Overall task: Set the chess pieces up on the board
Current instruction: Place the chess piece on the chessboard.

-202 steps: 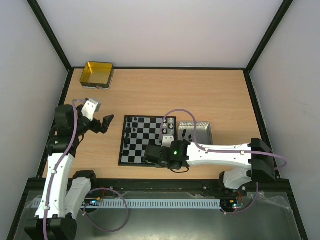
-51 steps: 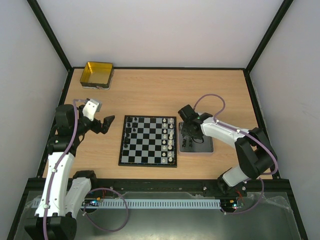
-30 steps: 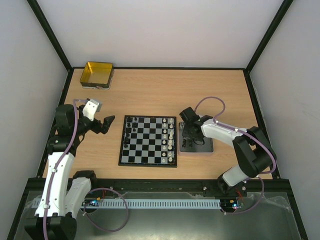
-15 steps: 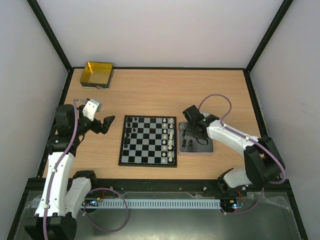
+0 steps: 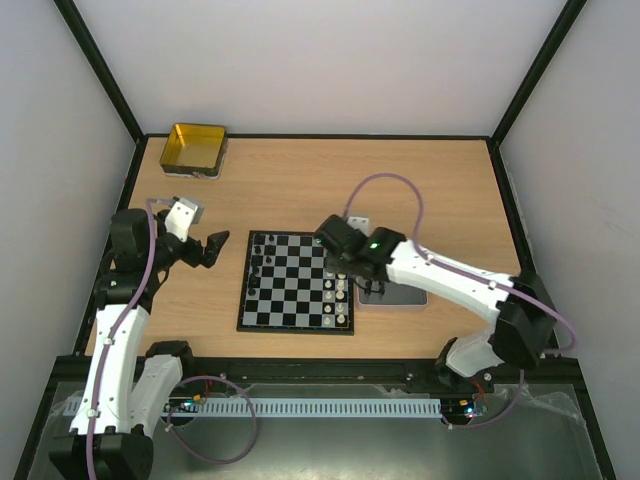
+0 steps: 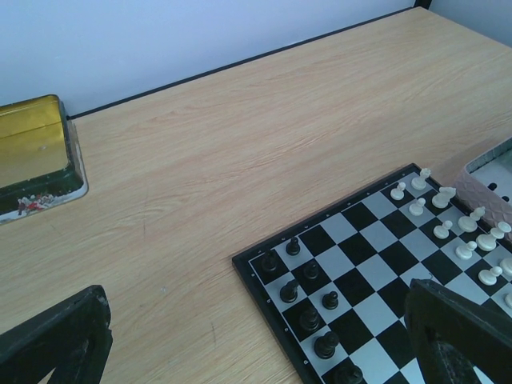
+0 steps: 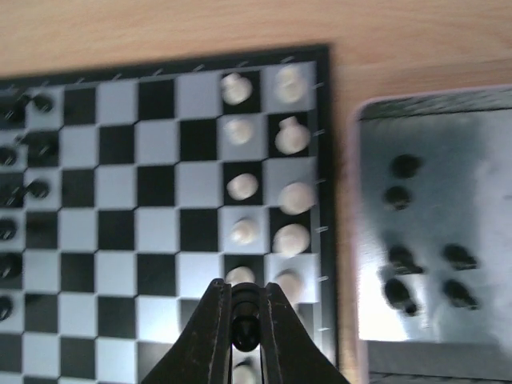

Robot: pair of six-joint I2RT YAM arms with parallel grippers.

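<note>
Swinging away from the grey tray [image 7: 480, 200] where it was dipping a moment ago, the right gripper [image 7: 244, 320] is now hanging over the right-hand part of the board [image 5: 285, 300]. It is bringing something along: a tiny black piece [image 7: 244, 312] is sitting pinched between its fingertips, which are drawn in narrow around it. The piece is looking dark and rounded from above; I cannot tell which figure it is.

The board itself is lying flat on the wooden table [image 5: 400, 190], a small square of black and white checks with a thin dark border. White pieces [image 7: 292, 196] are standing in two files along the board's right edge, directly under and ahead of the carried piece. Black pieces [image 5: 260, 262] are gathering along the board's left edge, some squares there showing bare. More black figures [image 7: 400, 260] are lying in the tray, which is sitting just beside the board's right edge.

Off the board's left side and apart from it, the left gripper [image 5: 218, 248] is hovering with its fingers spread wide, holding nothing. A gold tin [image 5: 195, 148] is resting well beyond the board's far left corner.
</note>
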